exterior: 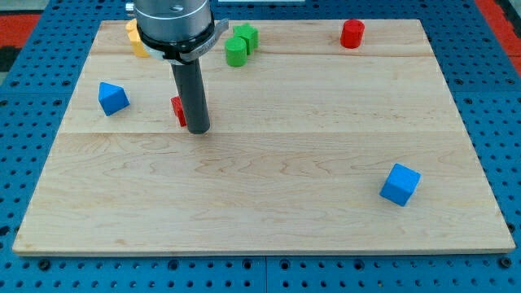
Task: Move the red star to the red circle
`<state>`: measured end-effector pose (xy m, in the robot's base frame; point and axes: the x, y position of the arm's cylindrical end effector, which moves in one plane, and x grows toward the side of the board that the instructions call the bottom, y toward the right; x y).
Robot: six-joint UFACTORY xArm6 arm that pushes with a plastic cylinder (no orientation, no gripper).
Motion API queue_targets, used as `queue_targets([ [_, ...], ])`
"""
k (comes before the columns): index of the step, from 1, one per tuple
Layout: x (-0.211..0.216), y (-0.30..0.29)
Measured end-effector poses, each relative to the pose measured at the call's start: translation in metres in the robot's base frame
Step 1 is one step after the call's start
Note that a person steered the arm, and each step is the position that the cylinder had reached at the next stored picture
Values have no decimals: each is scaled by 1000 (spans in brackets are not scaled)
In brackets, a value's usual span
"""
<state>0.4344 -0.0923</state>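
The red star (177, 110) lies at the view's left-centre, mostly hidden behind my rod, with only its left part showing. My tip (199, 129) rests on the board right beside the star, on its right and slightly toward the view's bottom, touching or nearly touching it. The red circle (352, 33), a short red cylinder, stands near the view's top right, far from the star.
A blue triangular block (113, 98) sits at the left. Two green blocks (239, 44) lie at the top centre. Yellow and orange blocks (134, 38) sit at the top left, partly behind the arm. A blue cube (400, 184) sits at the lower right. The wooden board (269, 203) has edges all round.
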Motion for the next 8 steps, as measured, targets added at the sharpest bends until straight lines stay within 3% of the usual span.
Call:
queue_targets([
  [2,21,-69],
  [3,0,-69],
  [8,-70,57],
])
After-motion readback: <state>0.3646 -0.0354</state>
